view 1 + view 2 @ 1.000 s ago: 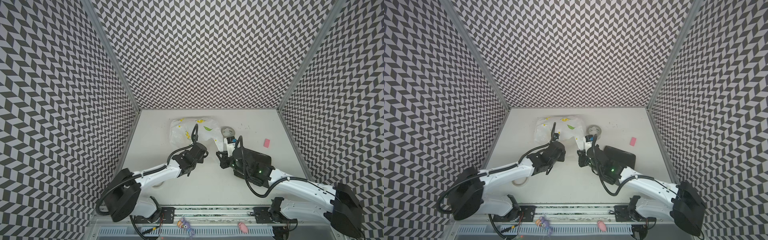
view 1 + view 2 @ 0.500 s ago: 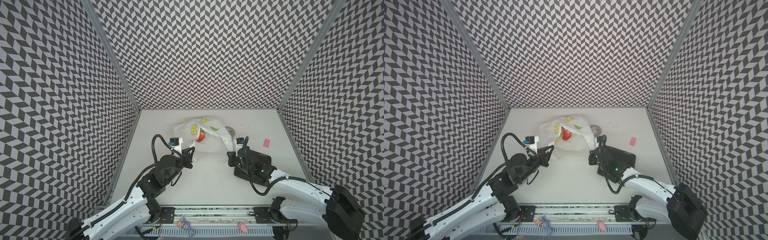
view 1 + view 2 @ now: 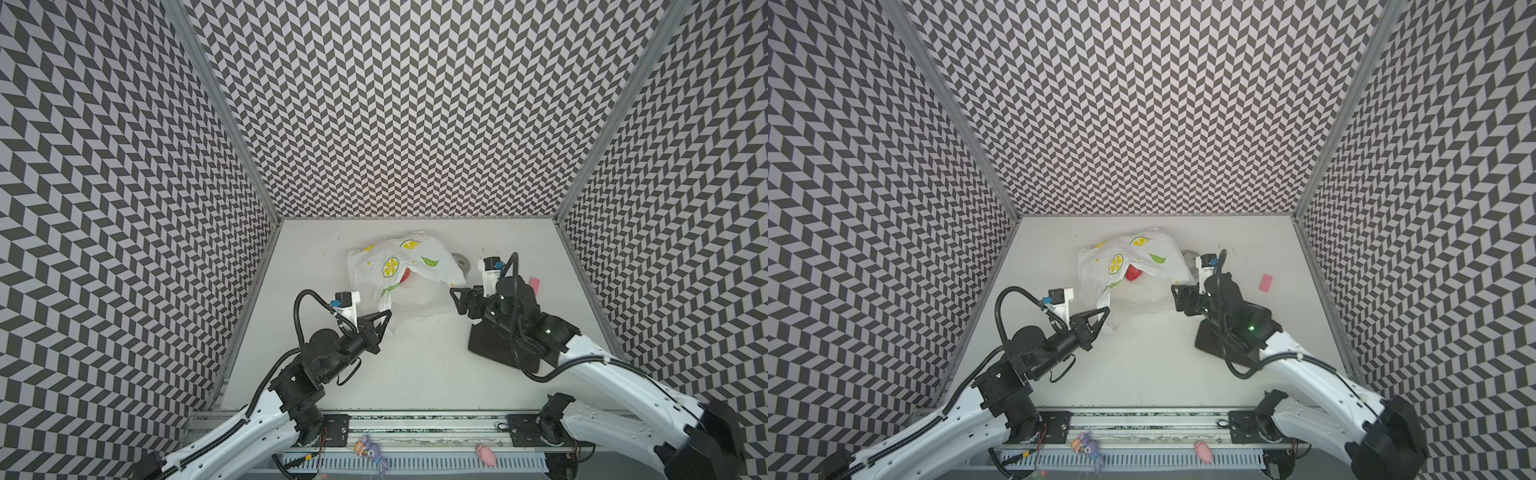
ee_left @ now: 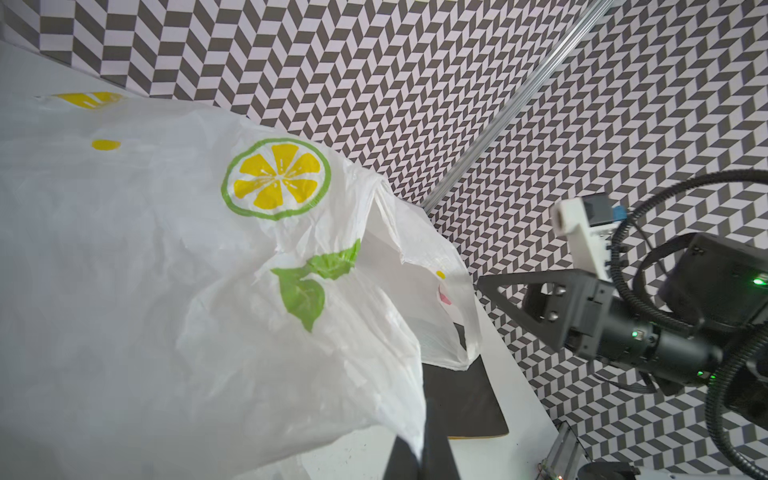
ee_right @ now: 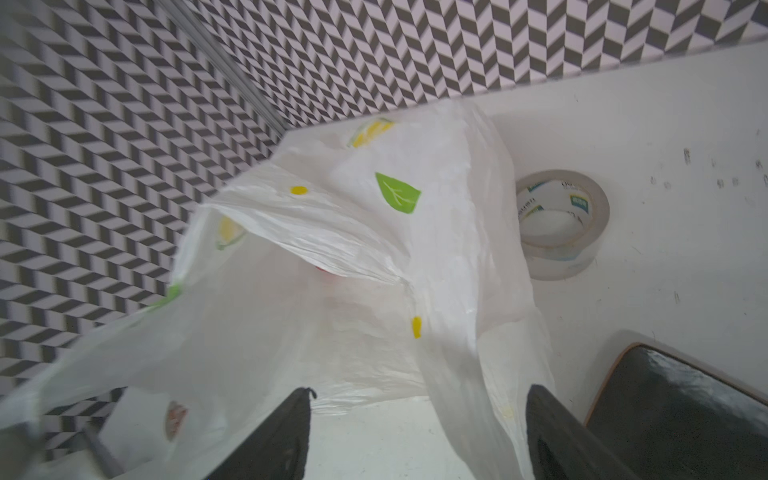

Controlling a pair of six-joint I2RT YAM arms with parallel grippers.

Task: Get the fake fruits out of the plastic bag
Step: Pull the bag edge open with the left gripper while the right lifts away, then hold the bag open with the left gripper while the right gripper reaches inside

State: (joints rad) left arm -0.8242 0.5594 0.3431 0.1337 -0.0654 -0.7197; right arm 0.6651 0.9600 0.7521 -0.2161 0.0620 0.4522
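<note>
Pinching the near edge of the plastic bag (image 3: pixel 399 257) in the left gripper (image 3: pixel 386 314), jaws pressed together on the thin white film and holding that edge up off the table (image 3: pixel 415 374). Seen from the left wrist as crinkled film trapped between two dark fingertips (image 4: pixel 440 457). Poised at the opposite side of the bag's mouth, the right gripper (image 3: pixel 459 305), jaws spread wide; seen from the right wrist, a loose strip of bag hanging between the two fingers (image 5: pixel 286 432), close against one and clamped by neither. Sitting mid-table toward the back wall, the bag, mouth tented open toward the front in both top views. Showing just inside that mouth, under a printed lemon slice (image 3: pixel 1115 263), one of the fake fruits (image 3: pixel 1133 273), red and glossy; remaining contents hidden by the film. Lying just beside the bag on the right arm's side, a clear tape roll (image 5: pixel 561 224). Resting under the right arm, a black pad (image 3: pixel 494 349); beyond it and apart, a small pink block (image 3: pixel 534 286). Perched on the front rail (image 3: pixel 415 422), two small toy figures (image 3: pixel 370 449).
</note>
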